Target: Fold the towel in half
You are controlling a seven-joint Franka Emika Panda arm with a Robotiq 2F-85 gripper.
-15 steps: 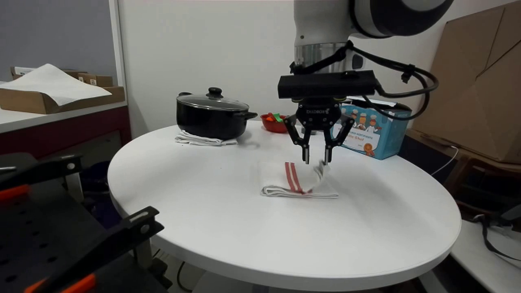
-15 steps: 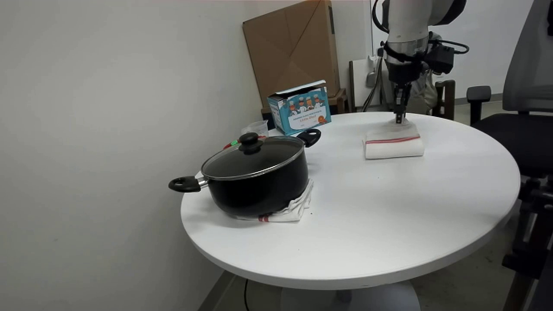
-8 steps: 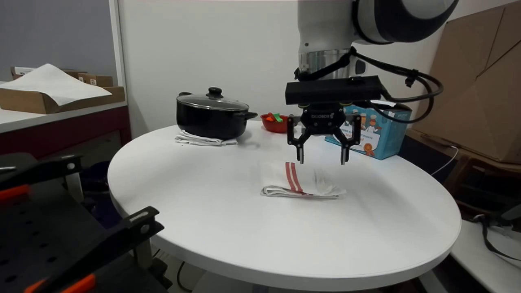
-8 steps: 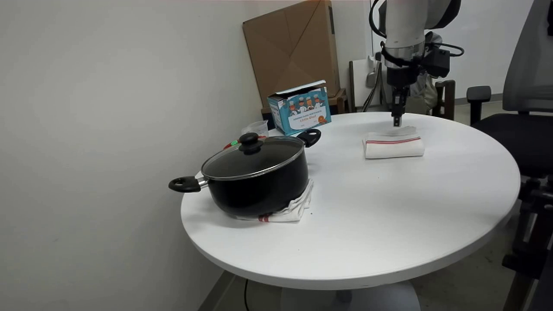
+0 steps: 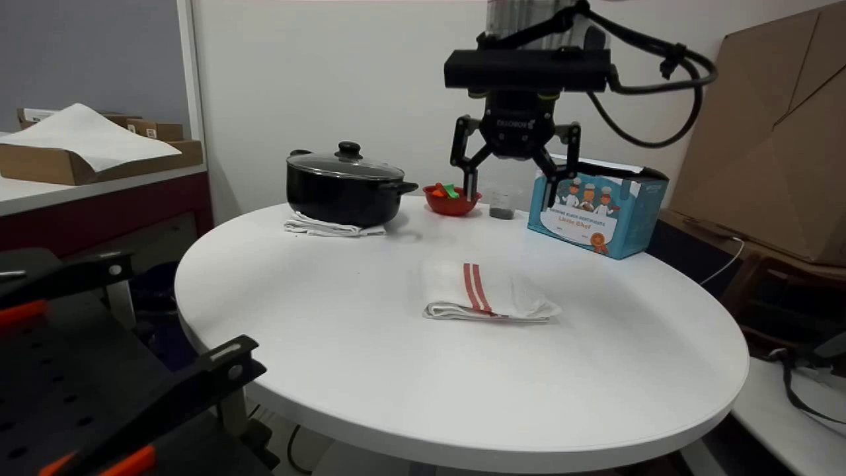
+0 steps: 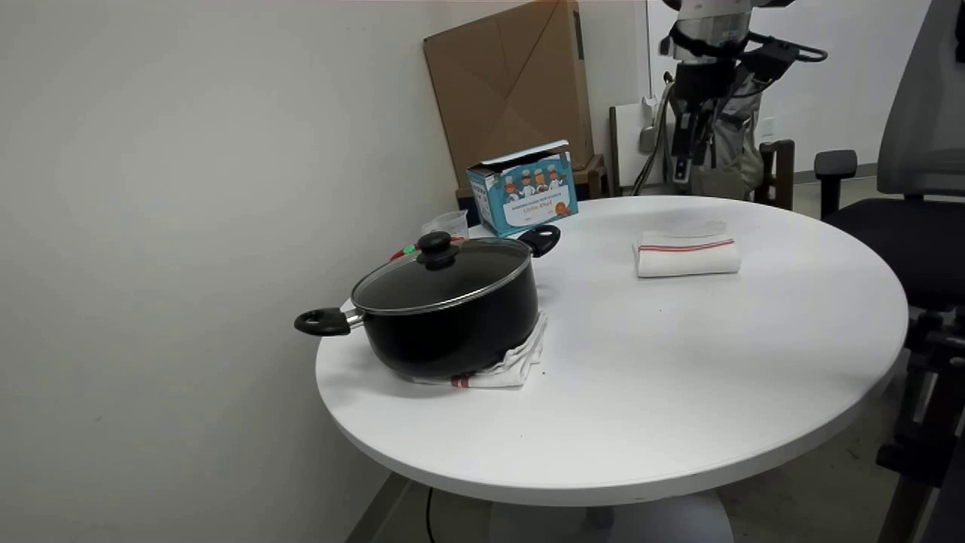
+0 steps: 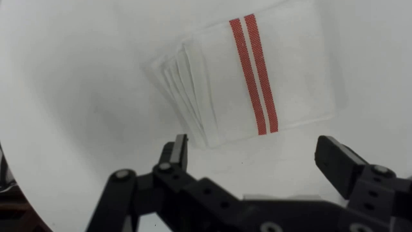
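A white towel (image 5: pixel 486 294) with two red stripes lies flat on the round white table as a folded rectangle of several layers. In the wrist view the towel (image 7: pixel 296 67) shows its stripes across the middle, and the layers at its left end are fanned slightly askew. The same towel (image 6: pixel 687 260) shows in an exterior view with its stripes toward the far side. My gripper (image 5: pixel 509 197) hangs well above the table, apart from the towel. Its jaws stand wide open, and nothing but bare table shows between the fingertips (image 7: pixel 182 145) in the wrist view.
A black lidded pot (image 5: pixel 344 192) stands on another striped cloth (image 6: pixel 516 369). Near the back are a red bowl (image 5: pixel 453 205) with small toys, a clear cup (image 5: pixel 501 210) and a blue box (image 5: pixel 588 211). The table's rounded edge (image 5: pixel 462 449) faces the camera.
The gripper was narrower and at the towel's raised end. It has opened, let the towel go and risen well above it. The released end now lies down on the table.
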